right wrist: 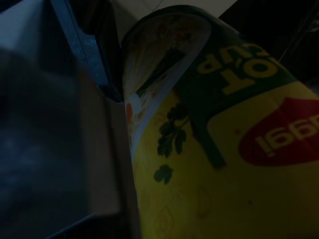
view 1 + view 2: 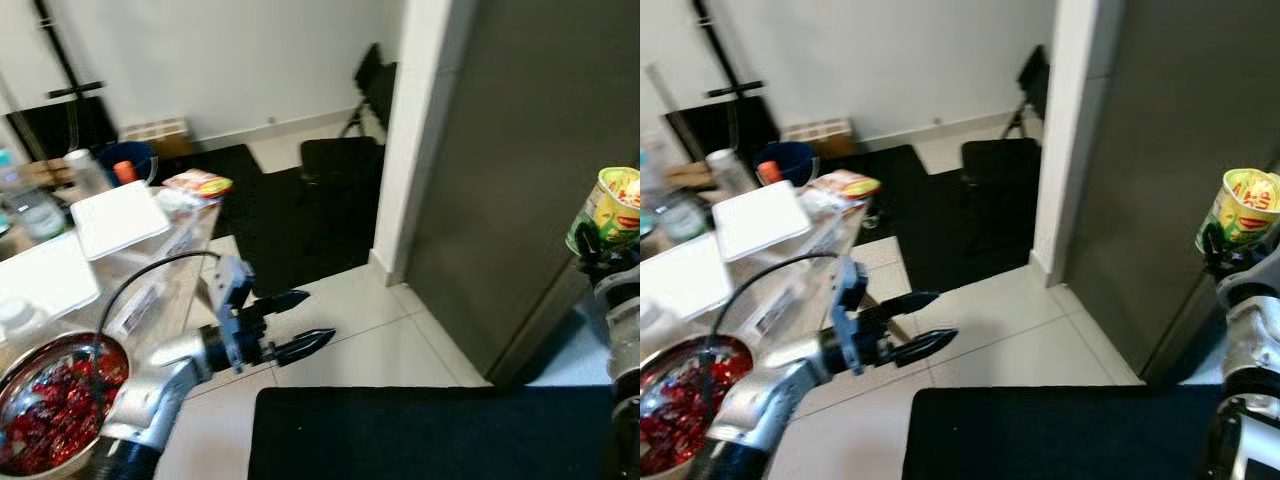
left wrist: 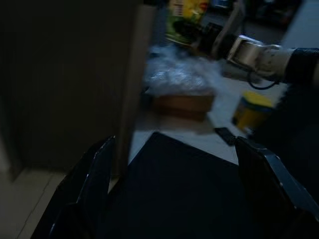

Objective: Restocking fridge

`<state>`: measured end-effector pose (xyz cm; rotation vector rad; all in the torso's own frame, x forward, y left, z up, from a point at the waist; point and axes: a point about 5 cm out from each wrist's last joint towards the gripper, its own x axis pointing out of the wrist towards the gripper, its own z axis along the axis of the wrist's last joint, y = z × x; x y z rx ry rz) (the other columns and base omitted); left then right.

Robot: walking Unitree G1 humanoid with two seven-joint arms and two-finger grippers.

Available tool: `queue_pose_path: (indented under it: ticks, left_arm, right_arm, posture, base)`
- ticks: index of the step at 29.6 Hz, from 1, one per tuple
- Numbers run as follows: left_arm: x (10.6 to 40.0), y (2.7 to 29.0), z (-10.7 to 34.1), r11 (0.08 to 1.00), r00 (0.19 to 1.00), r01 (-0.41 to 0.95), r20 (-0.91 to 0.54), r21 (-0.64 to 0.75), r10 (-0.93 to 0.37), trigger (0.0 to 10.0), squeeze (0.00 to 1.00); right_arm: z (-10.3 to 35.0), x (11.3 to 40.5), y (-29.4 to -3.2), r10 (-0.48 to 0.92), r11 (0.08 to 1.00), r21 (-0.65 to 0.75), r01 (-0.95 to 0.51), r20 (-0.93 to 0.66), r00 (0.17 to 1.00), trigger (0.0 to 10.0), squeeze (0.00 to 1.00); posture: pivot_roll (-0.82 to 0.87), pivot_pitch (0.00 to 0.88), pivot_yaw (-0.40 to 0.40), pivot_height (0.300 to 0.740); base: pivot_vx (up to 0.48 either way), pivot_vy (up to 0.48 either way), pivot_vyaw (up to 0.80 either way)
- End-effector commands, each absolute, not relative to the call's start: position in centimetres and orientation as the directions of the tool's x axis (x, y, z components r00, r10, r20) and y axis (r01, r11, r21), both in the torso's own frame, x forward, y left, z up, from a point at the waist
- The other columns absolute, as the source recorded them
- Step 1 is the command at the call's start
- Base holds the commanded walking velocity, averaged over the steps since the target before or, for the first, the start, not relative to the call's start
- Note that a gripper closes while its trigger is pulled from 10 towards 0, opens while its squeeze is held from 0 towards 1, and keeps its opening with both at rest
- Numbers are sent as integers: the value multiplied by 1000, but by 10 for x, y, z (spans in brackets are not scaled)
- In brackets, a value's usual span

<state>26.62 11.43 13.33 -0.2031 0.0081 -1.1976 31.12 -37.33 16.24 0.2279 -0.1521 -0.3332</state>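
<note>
A glossy printed paper noodle cup beside the matt dark grey fridge side; pale glazed floor tiles shine around a rough black mat, and a polished metal bowl gleams near smooth white plastic lids.

The yellow and green noodle cup carries the only print I can read. In the right wrist view, yellow letters on its green band spell "HOT CUP", seen upside down and partly cut off by the cup's curve. Below that, a red oval holds white letters reading "aggi", the brand name running off the picture's edge. Nothing else here is legible.
</note>
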Motion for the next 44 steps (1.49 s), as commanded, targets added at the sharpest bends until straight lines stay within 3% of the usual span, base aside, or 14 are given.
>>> queue_pose_path:
  ticks: [1,12,22,29,34,44]
  left_arm:
    - [265,117,128,365,383,915,80,-171,-920,10000,0]
    - [271,115,116,422,430,894,22,-152,-903,10000,0]
    - [283,127,88,584,576,804,-96,-112,-812,10000,0]
    - [289,140,65,694,674,711,-176,-108,-718,10000,0]
    - [289,155,41,785,746,609,-254,-114,-616,10000,0]
    - [272,177,2,874,774,461,-412,-153,-481,10000,0]
  right_arm:
    - [157,311,-371,-339,920,244,308,95,936,10000,0]
    - [138,304,-371,-363,906,243,346,28,931,10000,0]
    - [87,282,-363,-370,892,223,394,-141,918,10000,0]
    - [51,271,-336,-287,915,223,335,-222,932,10000,0]
    - [7,250,-303,-199,938,191,288,-382,903,10000,0]
    - [-27,230,-270,-121,955,175,238,-506,854,10000,0]
  posture:
    - [-8,0,58,740]
    - [-8,0,53,740]
    - [-11,0,53,740]
    - [-13,0,52,740]
    - [-18,0,51,740]
    - [-24,0,47,740]
  base:
    - [0,0,-800]
    - [0,0,-800]
    - [0,0,-800]
    - [0,0,-114]
    - [0,0,0]
    - [0,0,0]
